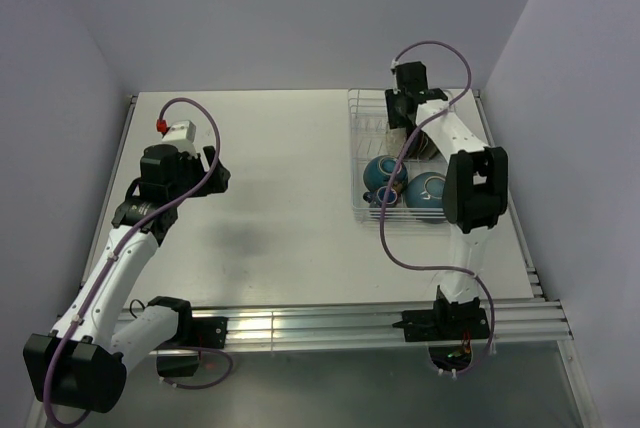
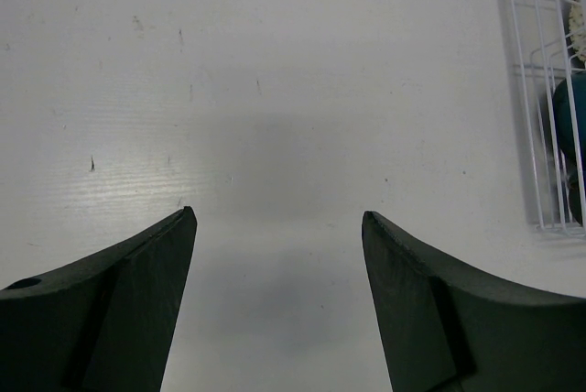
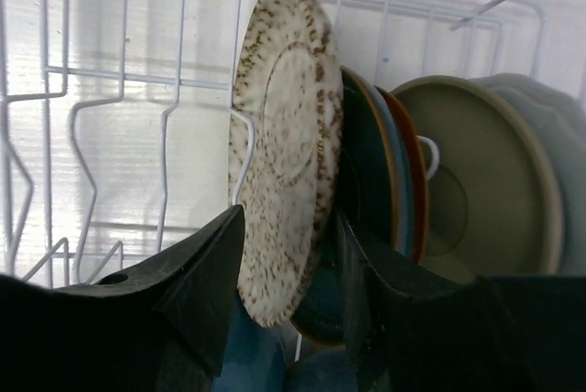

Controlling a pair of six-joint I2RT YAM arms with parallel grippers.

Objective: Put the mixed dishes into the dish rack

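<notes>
The white wire dish rack [image 1: 356, 100] stands at the table's far right. It holds two teal-blue bowls [image 1: 382, 173] at its near end and several upright plates [image 1: 428, 144] behind them. My right gripper [image 1: 401, 110] reaches into the rack's far end. In the right wrist view it [image 3: 291, 223] is half open around the lower edge of a cream speckled plate [image 3: 284, 117] that stands upright in a slot. Behind it stand a dark teal plate [image 3: 366, 163], an orange-red plate [image 3: 418, 181], an olive plate [image 3: 476, 172] and a pale blue-white plate [image 3: 554, 136]. My left gripper [image 2: 279, 213] is open and empty above bare table.
The rack's left wall [image 2: 540, 90] and a teal bowl [image 2: 569, 117] show at the right edge of the left wrist view. Empty wire slots [image 3: 92, 136] stand left of the speckled plate. The left arm [image 1: 150, 208] is at the table's left side. Grey walls enclose the table.
</notes>
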